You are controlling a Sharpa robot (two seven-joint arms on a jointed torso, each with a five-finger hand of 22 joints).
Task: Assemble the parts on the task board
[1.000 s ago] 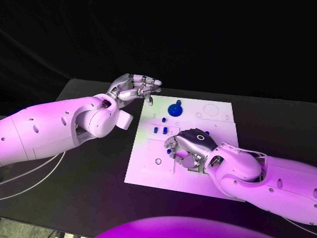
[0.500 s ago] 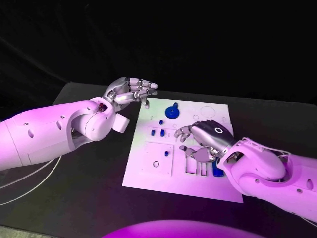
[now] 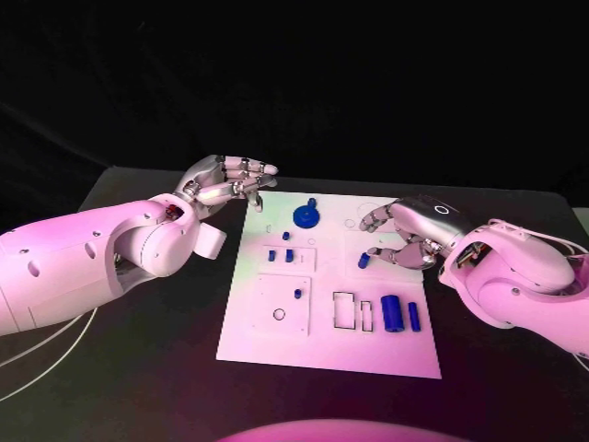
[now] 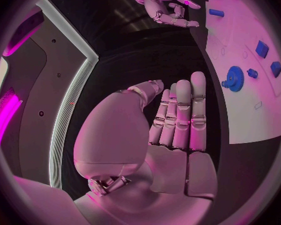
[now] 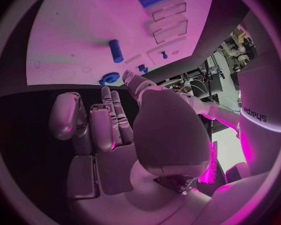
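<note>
Head view: the task board (image 3: 275, 336) carries blue parts (image 3: 391, 313) beside empty slots near its right side. Left hand (image 3: 225, 180) hovers at the far-left corner, fingers curled, empty; right hand (image 3: 408, 238), fingers loosely apart, holds nothing.

The task board (image 3: 261, 336) is white on a black tabletop (image 3: 149, 368); the gear (image 3: 306, 217) and small parts (image 3: 393, 313) are blue; both arms are white, each hand (image 3: 225, 180) silver.
</note>
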